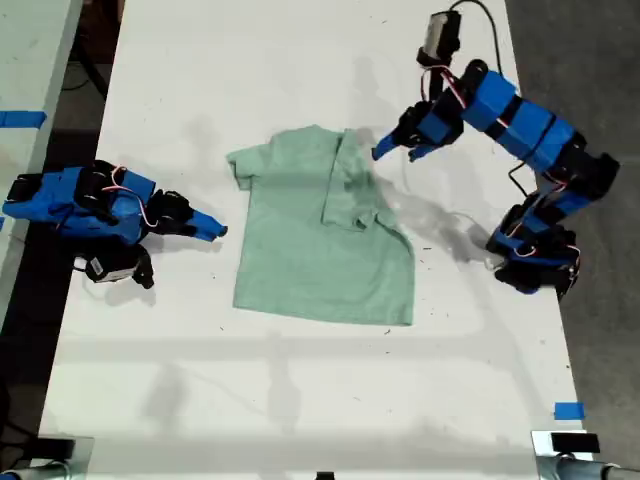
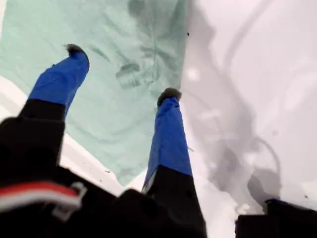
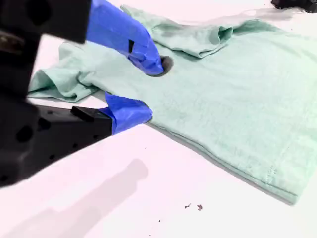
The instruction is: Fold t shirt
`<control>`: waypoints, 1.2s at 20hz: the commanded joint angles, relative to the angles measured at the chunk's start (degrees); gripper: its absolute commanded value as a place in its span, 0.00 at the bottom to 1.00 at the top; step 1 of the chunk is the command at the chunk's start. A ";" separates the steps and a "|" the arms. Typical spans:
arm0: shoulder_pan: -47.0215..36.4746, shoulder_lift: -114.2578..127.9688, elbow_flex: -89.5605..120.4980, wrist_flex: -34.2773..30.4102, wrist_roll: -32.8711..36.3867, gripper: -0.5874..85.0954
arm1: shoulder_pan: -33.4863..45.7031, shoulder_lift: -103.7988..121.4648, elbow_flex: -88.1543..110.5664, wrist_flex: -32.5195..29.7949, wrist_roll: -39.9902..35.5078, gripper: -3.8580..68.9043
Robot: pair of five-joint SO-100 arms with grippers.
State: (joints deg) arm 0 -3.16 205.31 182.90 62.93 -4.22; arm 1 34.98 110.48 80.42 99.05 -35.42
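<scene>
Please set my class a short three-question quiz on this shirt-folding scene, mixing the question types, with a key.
1. True or false: my first gripper is shut on the t shirt.
2. Which side of the t shirt is already folded in over the body? A) the exterior view's left; B) the exterior view's right; C) neither.
3. Fill in: my second gripper is low over the table, on the exterior view's ___ side of the shirt.

Key: 1 false, it hangs open above the shirt; 2 B; 3 left.
</scene>
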 commanded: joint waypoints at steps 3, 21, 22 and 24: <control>0.44 0.18 0.62 -0.09 0.26 0.14 | -7.03 47.99 47.55 -6.42 11.16 0.39; 0.44 0.18 0.62 -0.09 0.26 0.14 | -15.56 89.82 95.19 -18.37 13.18 0.28; 0.53 0.18 0.62 -0.09 0.26 0.14 | -15.56 89.82 95.27 -18.37 13.27 0.28; 0.44 0.18 0.62 -0.09 0.26 0.14 | -15.64 89.82 95.36 -18.37 13.45 0.27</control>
State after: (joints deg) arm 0 -3.16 205.31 182.90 62.93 -4.22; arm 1 18.81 199.95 175.08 81.30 -21.27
